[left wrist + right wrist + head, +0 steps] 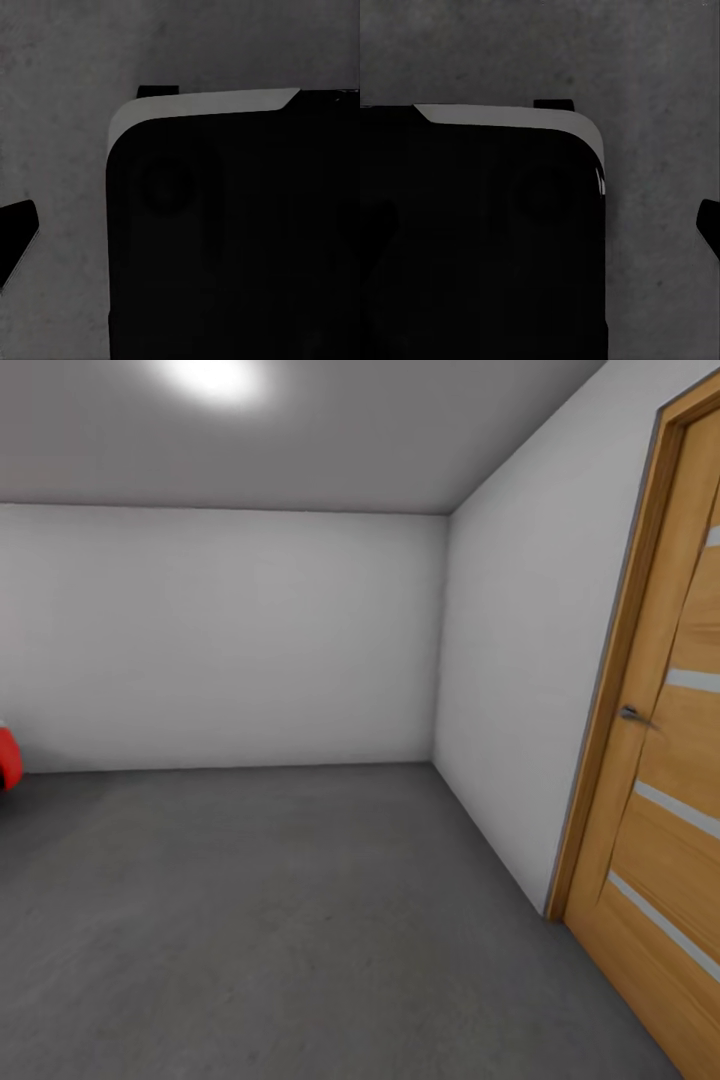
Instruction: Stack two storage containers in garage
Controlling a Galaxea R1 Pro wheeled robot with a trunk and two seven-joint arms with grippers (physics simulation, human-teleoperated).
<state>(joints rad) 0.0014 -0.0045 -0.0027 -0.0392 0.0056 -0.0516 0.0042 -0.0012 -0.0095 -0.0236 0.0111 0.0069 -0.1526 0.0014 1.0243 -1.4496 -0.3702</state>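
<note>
I am in the garage, with plain pale grey walls (220, 630) and a dark grey concrete floor (300, 920). At the far left edge of the head view, low against the back wall, a small rounded red shape (7, 757) is cut off by the frame; I cannot tell what it is. Both wrist views look down on my own black base (225, 247) (472, 247) with its pale rim, over the concrete floor (60, 112) (660, 112). A black piece (15, 244) juts in at one edge of the left wrist view, and a similar piece (709, 225) in the right wrist view.
An orange-wood door (680, 780) with pale stripes and a metal handle (632, 714) stands at the right, close to me, set in the right-hand wall (520, 660). A ceiling light (215, 378) glows overhead. Open concrete stretches ahead to the back wall.
</note>
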